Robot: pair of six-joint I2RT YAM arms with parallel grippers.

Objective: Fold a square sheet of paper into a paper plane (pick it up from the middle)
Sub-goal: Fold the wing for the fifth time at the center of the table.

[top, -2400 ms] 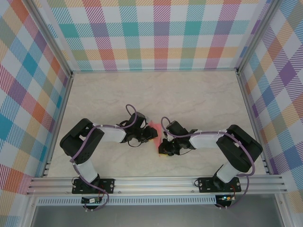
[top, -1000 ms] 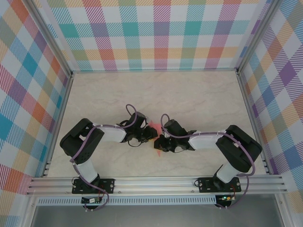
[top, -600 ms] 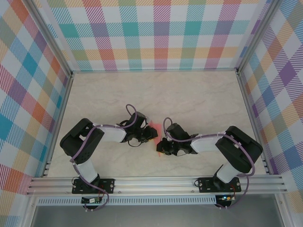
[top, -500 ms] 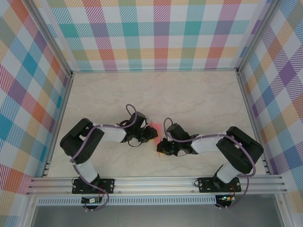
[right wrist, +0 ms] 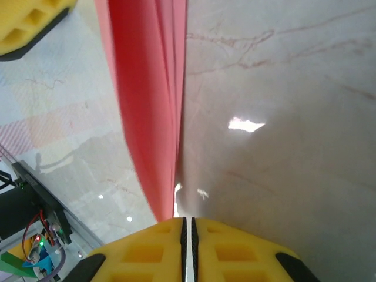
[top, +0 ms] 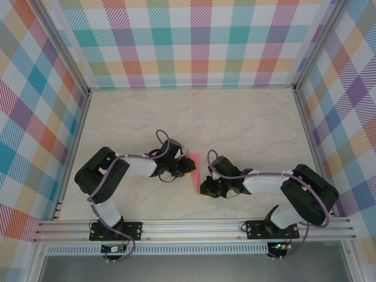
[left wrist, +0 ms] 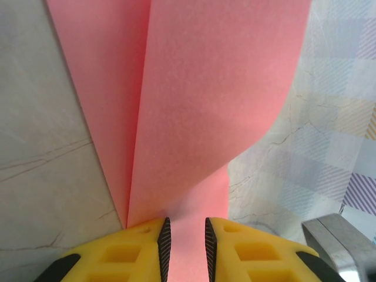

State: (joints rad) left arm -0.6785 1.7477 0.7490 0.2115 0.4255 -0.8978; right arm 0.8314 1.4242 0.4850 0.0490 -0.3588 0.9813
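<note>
Step, likely: creasing paper plane (top: 194,170) | left gripper (left wrist: 187,235) part open, pressing on it, nine o'clock | right gripper (right wrist: 188,226) pressed together, five o'clock tip | next: run the fold.

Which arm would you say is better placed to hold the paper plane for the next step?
Left. The left end effector rests part open on the paper plane, the sheet lying under its fingertips. The right end effector is shut at the plane's narrow end, with no clear hold.
</note>
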